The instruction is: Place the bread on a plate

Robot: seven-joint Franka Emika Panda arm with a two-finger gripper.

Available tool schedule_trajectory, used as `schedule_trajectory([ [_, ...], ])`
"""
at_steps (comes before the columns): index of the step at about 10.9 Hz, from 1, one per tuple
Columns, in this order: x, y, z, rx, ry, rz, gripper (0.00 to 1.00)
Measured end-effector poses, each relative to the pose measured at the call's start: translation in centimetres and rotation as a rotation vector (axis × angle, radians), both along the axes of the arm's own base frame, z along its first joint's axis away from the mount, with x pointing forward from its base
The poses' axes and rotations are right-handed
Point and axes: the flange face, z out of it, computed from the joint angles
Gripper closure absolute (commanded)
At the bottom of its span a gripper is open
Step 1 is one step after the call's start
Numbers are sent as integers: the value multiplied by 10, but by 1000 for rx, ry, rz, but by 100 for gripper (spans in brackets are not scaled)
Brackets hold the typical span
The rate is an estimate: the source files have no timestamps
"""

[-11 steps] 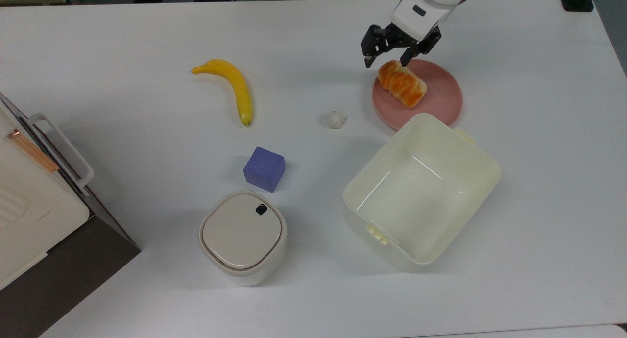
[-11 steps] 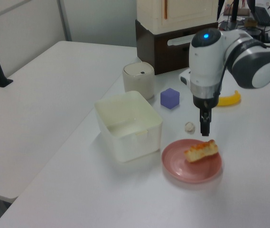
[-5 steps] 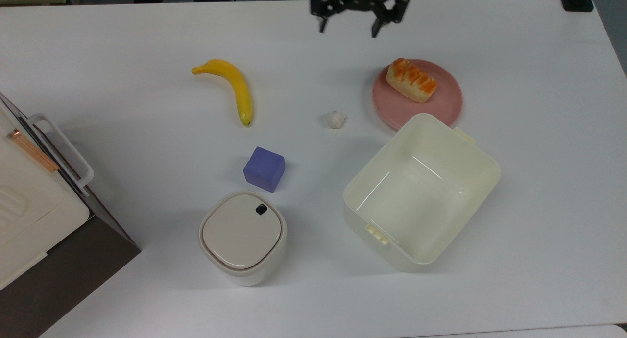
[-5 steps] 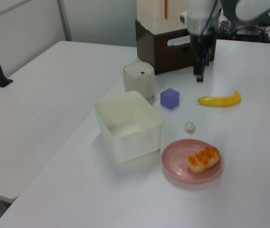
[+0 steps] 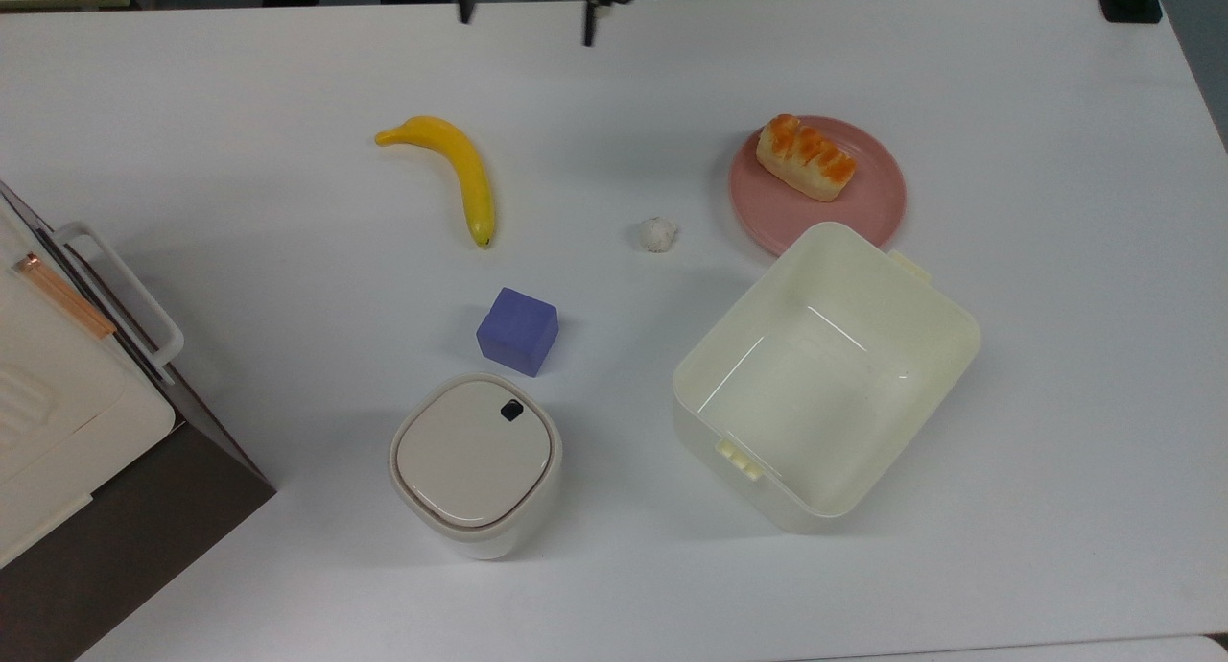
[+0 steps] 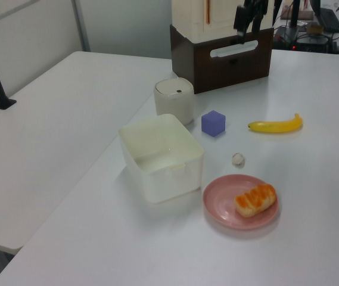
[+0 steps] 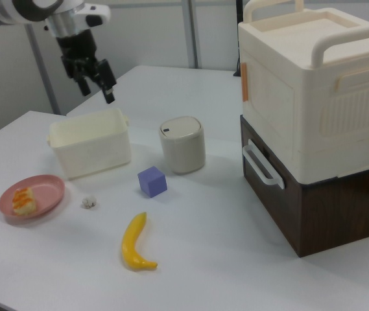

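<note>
The bread lies on the plate at its ten o'clock side. It looks light and soft, best pinched gently across its pale sides. The gripper hangs high with its fingers spread, holding nothing.

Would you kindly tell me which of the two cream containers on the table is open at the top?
The large cream rectangular plastic tub beside the pink plate; the small rounded cream bin has its lid on.
</note>
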Motion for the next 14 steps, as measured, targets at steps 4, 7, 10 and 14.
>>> schedule_trajectory([
  [4, 0, -19, 7, 11, -13, -18, 0],
  [7, -2, -20, 10, 39, -18, -23, 0],
  [10, -2, -27, 11, 41, -18, -35, 0],
  [14, -3, -46, 9, 29, 0, 2, 0],
])
